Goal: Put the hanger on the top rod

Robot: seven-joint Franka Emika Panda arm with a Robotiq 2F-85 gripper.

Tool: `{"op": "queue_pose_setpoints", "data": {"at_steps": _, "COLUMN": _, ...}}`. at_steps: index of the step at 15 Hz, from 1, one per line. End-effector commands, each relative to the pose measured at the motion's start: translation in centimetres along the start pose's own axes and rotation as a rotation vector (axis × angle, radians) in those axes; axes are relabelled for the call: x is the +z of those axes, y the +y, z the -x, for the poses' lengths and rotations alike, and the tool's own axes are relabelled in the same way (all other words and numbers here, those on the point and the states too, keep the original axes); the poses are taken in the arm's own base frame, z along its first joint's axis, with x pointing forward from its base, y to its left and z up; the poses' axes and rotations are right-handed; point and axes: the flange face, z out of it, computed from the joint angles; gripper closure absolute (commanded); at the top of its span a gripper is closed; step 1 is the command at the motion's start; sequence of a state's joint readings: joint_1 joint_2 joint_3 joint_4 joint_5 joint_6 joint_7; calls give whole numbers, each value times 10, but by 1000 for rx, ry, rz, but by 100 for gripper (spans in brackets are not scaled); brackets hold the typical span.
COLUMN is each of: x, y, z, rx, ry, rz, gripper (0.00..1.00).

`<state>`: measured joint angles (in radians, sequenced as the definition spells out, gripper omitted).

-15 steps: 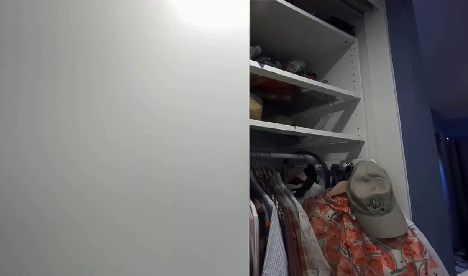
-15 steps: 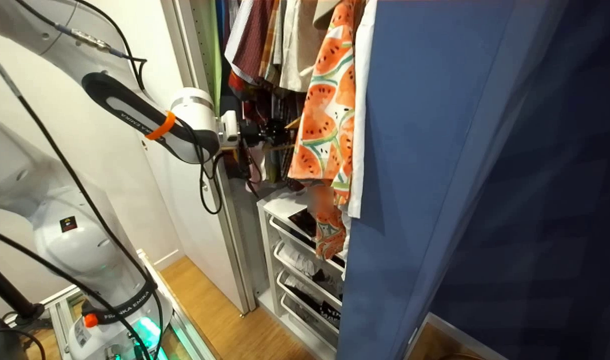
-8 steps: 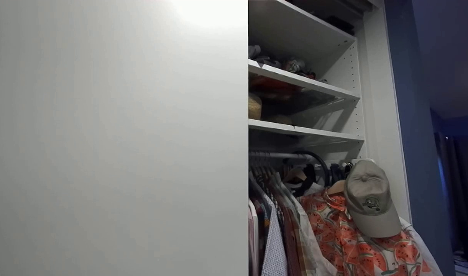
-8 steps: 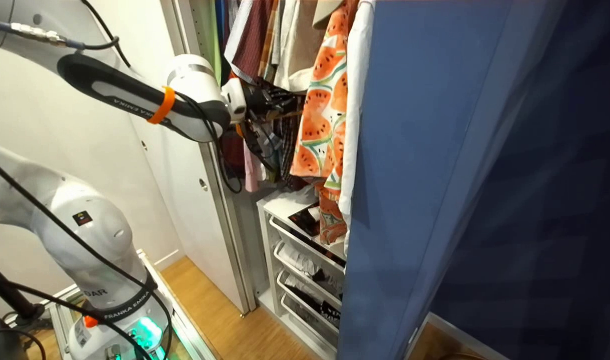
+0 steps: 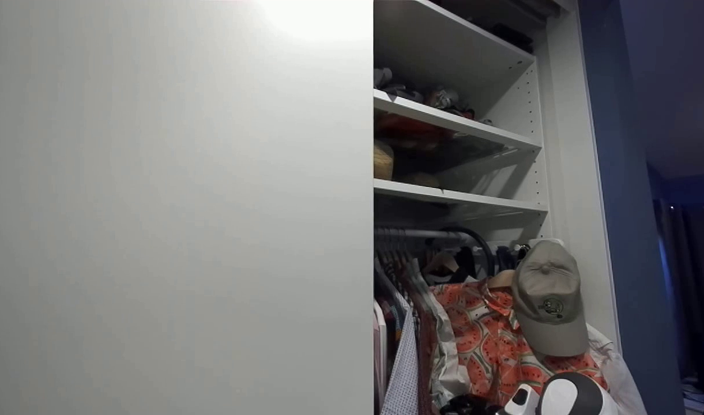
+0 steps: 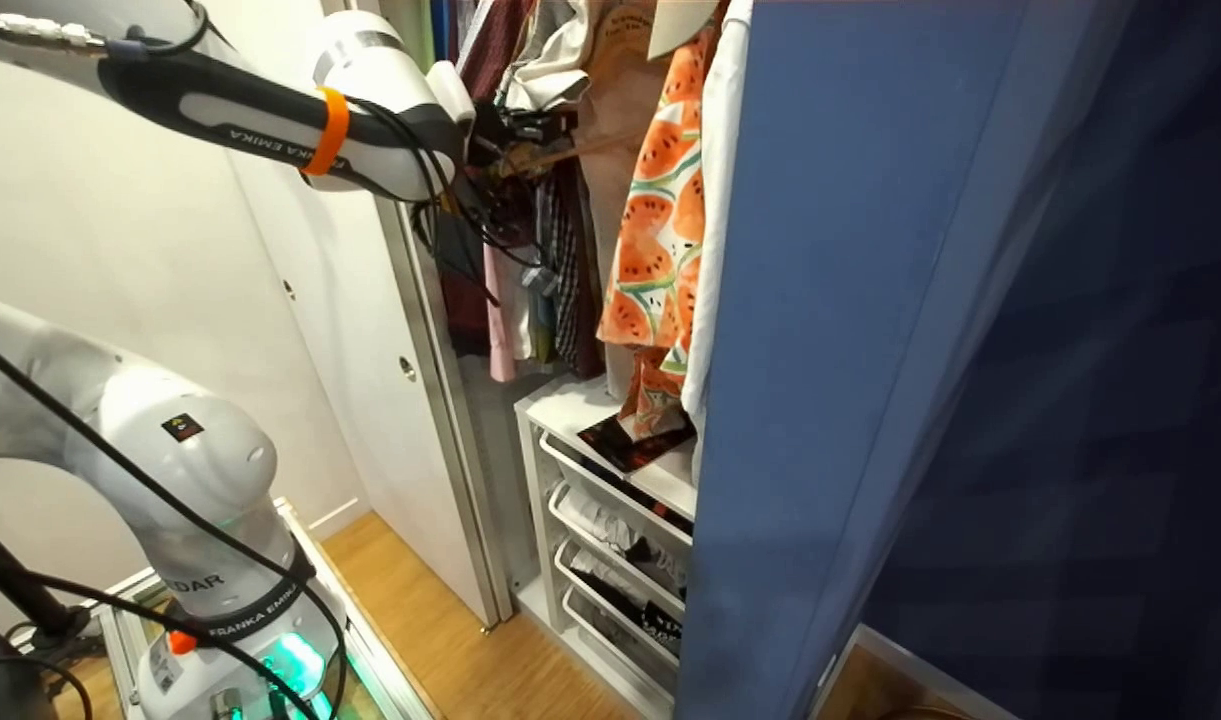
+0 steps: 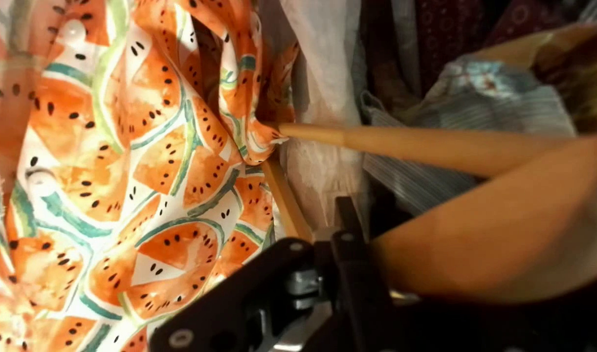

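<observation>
A bare wooden hanger (image 7: pixel 474 239) is in my gripper (image 7: pixel 346 220); it also shows in an exterior view (image 6: pixel 592 148). The gripper shows in both exterior views (image 6: pixel 530 130) (image 5: pixel 470 404). Its jaws close at the hanger's middle; the second finger is hidden. The hanger's far end presses into a fold of the orange watermelon shirt (image 7: pixel 151 161), which covers that tip. The hanger's hook is not seen. The top rod (image 5: pixel 424 233) is a thin grey bar under the lowest shelf, with several hangers on it, above the gripper. The watermelon shirt hangs at the right with a tan cap (image 5: pixel 548 294).
Several garments (image 5: pixel 406 357) hang close left of the watermelon shirt. A white shelf (image 5: pixel 473 199) lies above the rod. A white sliding door (image 6: pixel 370 350) bounds the left, a blue wall (image 6: pixel 870 300) the right. A white drawer unit (image 6: pixel 560 405) stands below.
My gripper has risen with the wooden hanger among the clothes. The watermelon shirt and cap have shifted left in an exterior view, where the gripper and wrist now appear at the bottom edge.
</observation>
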<state>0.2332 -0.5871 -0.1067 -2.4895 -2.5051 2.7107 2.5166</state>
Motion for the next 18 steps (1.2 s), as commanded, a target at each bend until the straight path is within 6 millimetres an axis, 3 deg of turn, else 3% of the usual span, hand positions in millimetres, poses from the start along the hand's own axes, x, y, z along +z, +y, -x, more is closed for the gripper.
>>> {"op": "queue_pose_setpoints", "data": {"at_steps": 1, "x": 0, "y": 1, "z": -2, "rx": -12, "ry": -1, "rz": -1, "gripper": 84}}
{"op": "queue_pose_setpoints", "data": {"at_steps": 2, "x": 0, "y": 2, "z": -2, "rx": -17, "ry": -2, "rz": -1, "gripper": 96}}
{"op": "queue_pose_setpoints", "data": {"at_steps": 7, "x": -6, "y": 10, "z": -10, "rx": -2, "ry": 41, "rz": 61, "gripper": 96}}
{"op": "queue_pose_setpoints", "data": {"at_steps": 13, "x": -18, "y": 10, "z": -66, "rx": -58, "ry": 110, "rz": 30, "gripper": 96}}
{"op": "queue_pose_setpoints", "data": {"at_steps": 17, "x": -29, "y": 44, "z": -122, "rx": -23, "ry": 137, "rz": 30, "gripper": 96}}
{"op": "queue_pose_setpoints", "data": {"at_steps": 18, "x": -19, "y": 30, "z": -84, "rx": -28, "ry": 91, "rz": 27, "gripper": 84}}
